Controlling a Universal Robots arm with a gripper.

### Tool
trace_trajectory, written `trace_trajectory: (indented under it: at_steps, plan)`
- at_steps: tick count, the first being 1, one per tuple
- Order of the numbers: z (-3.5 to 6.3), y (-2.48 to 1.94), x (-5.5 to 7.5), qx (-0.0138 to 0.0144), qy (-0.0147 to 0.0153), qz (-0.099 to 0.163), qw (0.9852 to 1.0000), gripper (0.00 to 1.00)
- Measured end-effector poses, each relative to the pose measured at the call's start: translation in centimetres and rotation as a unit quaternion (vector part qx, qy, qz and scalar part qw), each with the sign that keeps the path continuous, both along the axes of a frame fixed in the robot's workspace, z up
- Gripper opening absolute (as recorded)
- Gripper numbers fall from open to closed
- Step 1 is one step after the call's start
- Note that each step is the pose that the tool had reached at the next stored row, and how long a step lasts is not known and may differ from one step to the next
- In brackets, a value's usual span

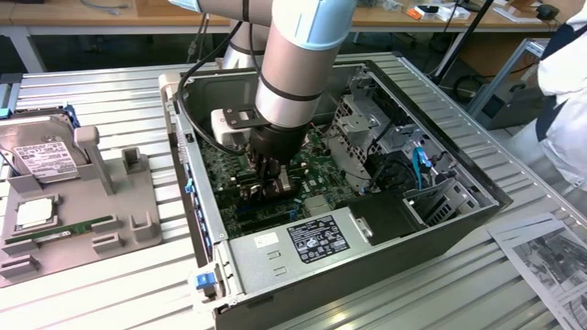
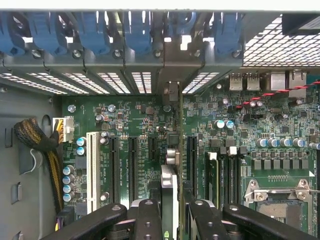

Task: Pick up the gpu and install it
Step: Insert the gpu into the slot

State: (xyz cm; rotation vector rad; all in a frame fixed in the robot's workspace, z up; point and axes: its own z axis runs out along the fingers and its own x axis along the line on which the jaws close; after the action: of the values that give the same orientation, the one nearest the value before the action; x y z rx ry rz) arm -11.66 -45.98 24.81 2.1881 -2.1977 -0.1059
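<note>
1. At the exterior view's left, a grey fixture (image 1: 82, 206) carries a hard drive (image 1: 41, 158) and a green memory stick (image 1: 69, 229).
2. Centre: my gripper (image 1: 275, 184) is lowered inside the open computer case (image 1: 367, 268), over the motherboard (image 2: 140, 125).
3. My fingers (image 2: 150, 220) are closed on the gpu (image 2: 170, 200), held edge-on above the expansion slots (image 2: 132, 160).
4. At the far right stands a person (image 1: 568, 82).

The open computer case (image 1: 440, 227) lay on the slatted table (image 1: 110, 89), with the parts holder (image 1: 137, 227) beside it toward the exterior view's left and the gripper (image 1: 273, 184) inside it, over the motherboard (image 1: 220, 165).
</note>
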Motion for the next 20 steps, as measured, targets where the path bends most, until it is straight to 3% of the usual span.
trace_trajectory:
  at_steps: [20]
  plan:
    - [-0.25,0.0,0.0,0.0002,-0.0001,0.0,1.0,0.27]
